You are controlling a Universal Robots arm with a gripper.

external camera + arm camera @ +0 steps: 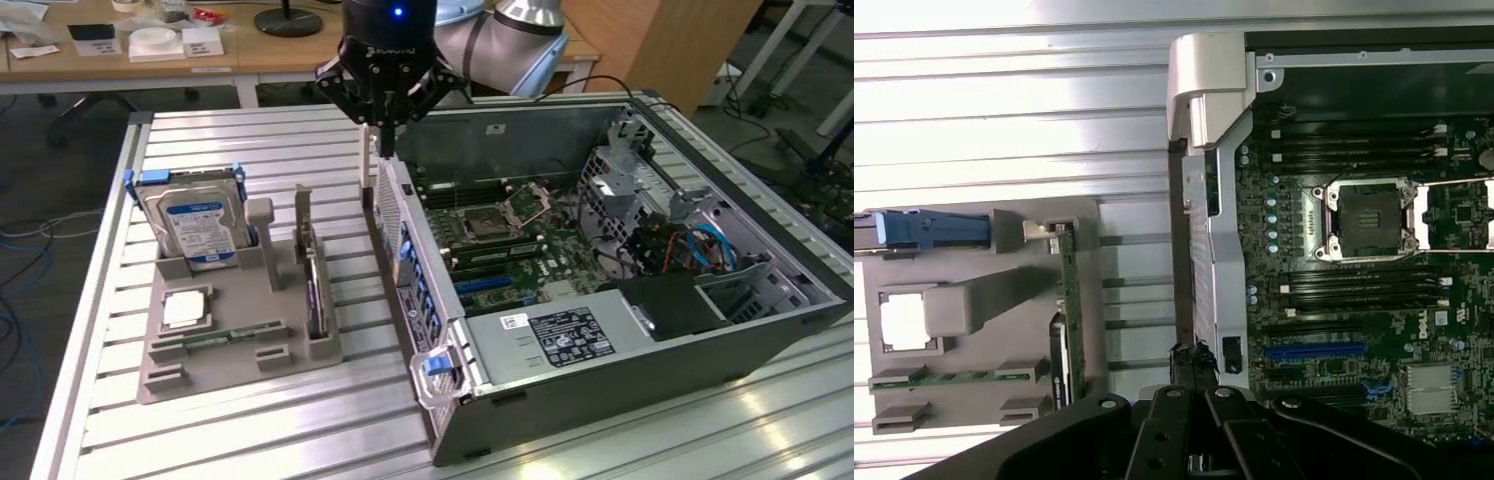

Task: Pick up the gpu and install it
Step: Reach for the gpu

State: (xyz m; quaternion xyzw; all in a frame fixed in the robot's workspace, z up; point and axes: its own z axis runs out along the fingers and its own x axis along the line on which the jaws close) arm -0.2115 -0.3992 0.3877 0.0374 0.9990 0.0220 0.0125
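Observation:
The gpu (pixel 311 275) stands on edge in a slot of the grey holder (pixel 240 375) on the slatted table, its pale bracket end pointing away. In the wrist view the gpu (pixel 1067 310) appears as a thin green strip in that holder (pixel 974 300). My gripper (pixel 384 148) hangs shut with nothing in it, over the rear wall of the open computer case (pixel 441 300), to the exterior view's right of the gpu and apart from it. Its fingertips (pixel 1192 352) meet over the case's edge beside the motherboard (pixel 1354 300).
The holder also carries a silver hard drive with a blue label (pixel 200 228), a square processor (pixel 184 308) and a narrow memory stick (pixel 227 338). Inside the case lie a blue expansion slot (pixel 497 282), a power supply (pixel 561 335) and cables (pixel 694 245). A desk (pixel 160 55) stands behind.

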